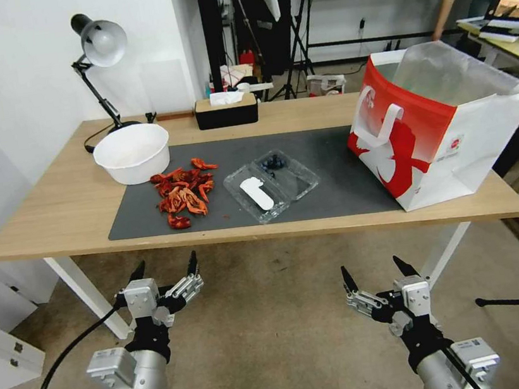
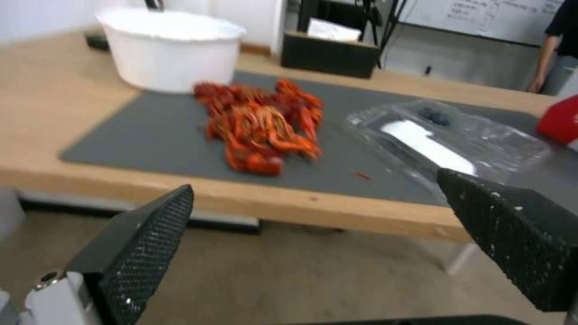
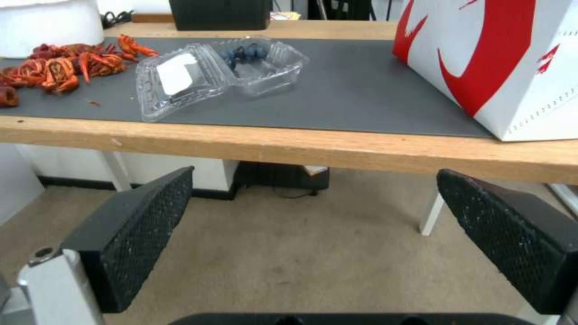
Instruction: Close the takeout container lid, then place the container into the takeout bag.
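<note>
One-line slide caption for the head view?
Both open grippers, left gripper and right gripper, wait below the table edge; container lies open beside takeout bag.

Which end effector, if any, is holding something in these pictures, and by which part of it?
Neither. The left end effector and right end effector hang open and empty in front of the table, short of the open container.
</note>
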